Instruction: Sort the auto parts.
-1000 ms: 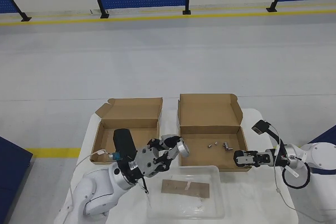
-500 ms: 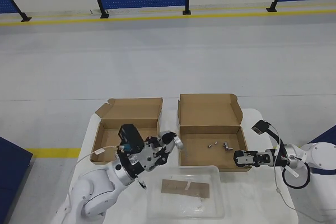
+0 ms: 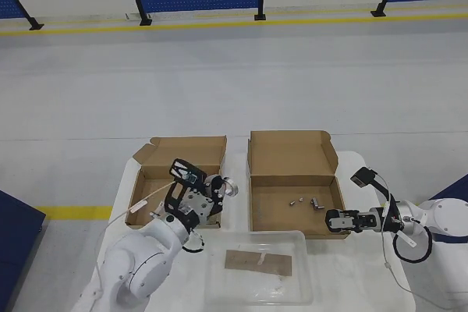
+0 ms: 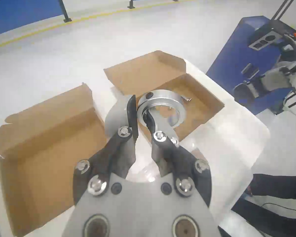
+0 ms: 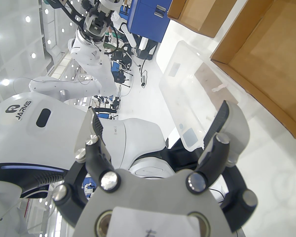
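Left pincer (image 4: 139, 114), raised above the white counter (image 3: 351, 273), is clamped on a silver metal ring with a small side hole (image 4: 162, 97): one finger passes through the bore and the other presses the outer wall, so the ring's band is pinched between them. From above, the ring sits at the right-hand wall of the left open brown cardboard box (image 3: 148, 201), between it and the right open brown cardboard box (image 3: 285, 195). On the floor of the right box lie a few small grey metal parts (image 3: 296, 201) (too small to tell their kind). In front of the boxes stands a clear plastic tray (image 3: 296, 290) holding a flat brown cardboard slip (image 3: 257, 261). Right pincer (image 5: 157, 114) is just beside the near right corner of the right box, over the counter, its fingers spread wide with nothing between them.
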Available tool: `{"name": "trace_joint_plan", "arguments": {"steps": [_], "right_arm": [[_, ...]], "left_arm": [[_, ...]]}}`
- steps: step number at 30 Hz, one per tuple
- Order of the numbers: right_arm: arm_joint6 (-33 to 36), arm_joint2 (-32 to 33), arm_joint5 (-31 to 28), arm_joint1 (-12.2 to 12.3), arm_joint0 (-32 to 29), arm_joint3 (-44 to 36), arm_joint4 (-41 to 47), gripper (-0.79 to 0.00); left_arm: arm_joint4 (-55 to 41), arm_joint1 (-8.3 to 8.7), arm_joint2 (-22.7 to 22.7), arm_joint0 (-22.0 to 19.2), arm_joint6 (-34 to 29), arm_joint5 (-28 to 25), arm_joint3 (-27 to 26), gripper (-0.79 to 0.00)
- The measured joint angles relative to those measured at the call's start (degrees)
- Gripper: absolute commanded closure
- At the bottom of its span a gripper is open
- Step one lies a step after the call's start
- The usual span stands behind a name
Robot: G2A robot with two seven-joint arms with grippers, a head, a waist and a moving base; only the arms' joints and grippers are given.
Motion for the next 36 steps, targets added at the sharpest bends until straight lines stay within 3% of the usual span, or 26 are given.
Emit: {"name": "trace_joint_plan", "arguments": {"steps": [4,8,19,27,36], "right_arm": [[0.0,0.0,0.0,0.0,0.0,0.0,0.0,-0.785],[0.0,0.0,0.0,0.0,0.0,0.0,0.0,-0.785],[0.0,0.0,0.0,0.0,0.0,0.0,0.0,-0.785],[0.0,0.0,0.0,0.0,0.0,0.0,0.0,-0.785],[0.0,0.0,0.0,0.0,0.0,0.0,0.0,-0.785]], "left_arm": [[0.3,-0.02,0.0,0.2,-0.6,0.8,0.3,0.0],[1.8,-0.35,1.0,-2.2,-7.4,6.1,1.6,0.0],[3.2,-3.11,8.4,-18.7,-28.8,25.1,14.9,0.0],[1.6,-5.19,11.8,-27.3,-29.5,28.0,28.0,0.0],[-0.1,-7.65,14.8,-35.7,-27.6,27.8,47.4,0.0]]}}
